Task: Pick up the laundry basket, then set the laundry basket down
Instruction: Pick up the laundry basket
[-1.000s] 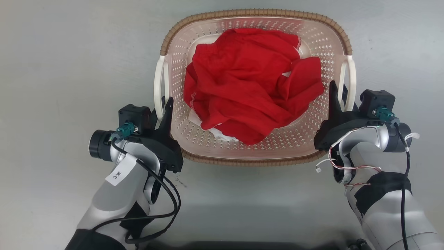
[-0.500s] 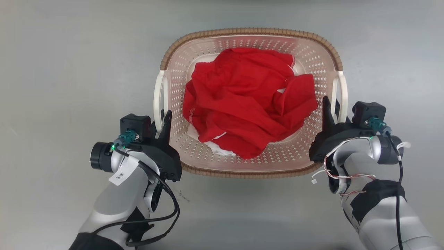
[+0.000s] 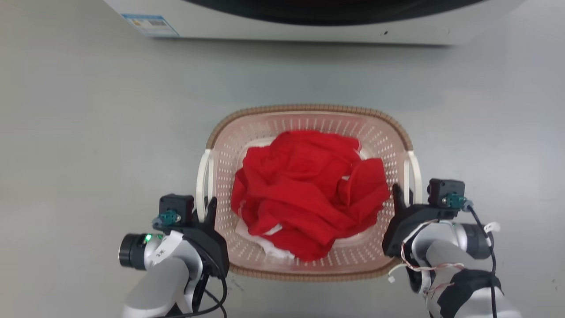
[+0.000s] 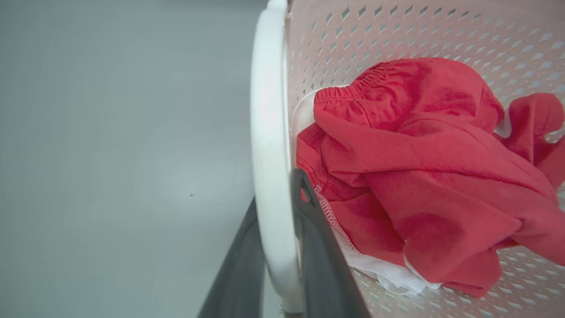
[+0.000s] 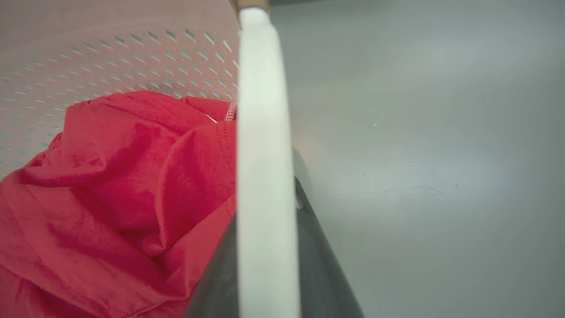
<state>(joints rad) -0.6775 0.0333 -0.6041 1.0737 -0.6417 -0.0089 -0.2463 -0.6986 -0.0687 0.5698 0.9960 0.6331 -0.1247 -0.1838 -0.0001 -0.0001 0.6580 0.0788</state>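
The laundry basket (image 3: 309,108), pale pink and perforated with a brown woven-look rim, is in the lower middle of the head view. It holds a crumpled red garment (image 3: 304,194) lying over a bit of white cloth (image 3: 273,250). My left gripper (image 3: 206,207) is shut on the basket's white left handle (image 4: 268,154), one dark finger on each side of it. In the same way my right gripper (image 3: 405,195) is shut on the white right handle (image 5: 262,154). I cannot tell whether the basket's base touches the grey floor.
A white washing machine (image 3: 309,24) with a dark door opening and a blue label (image 3: 150,24) runs along the top edge of the head view. Bare grey floor (image 3: 88,132) lies between it and the basket and on both sides.
The head camera has tilted up and brought the washing machine into view. The basket, held by both grippers throughout, now looks smaller and sits lower in the picture.
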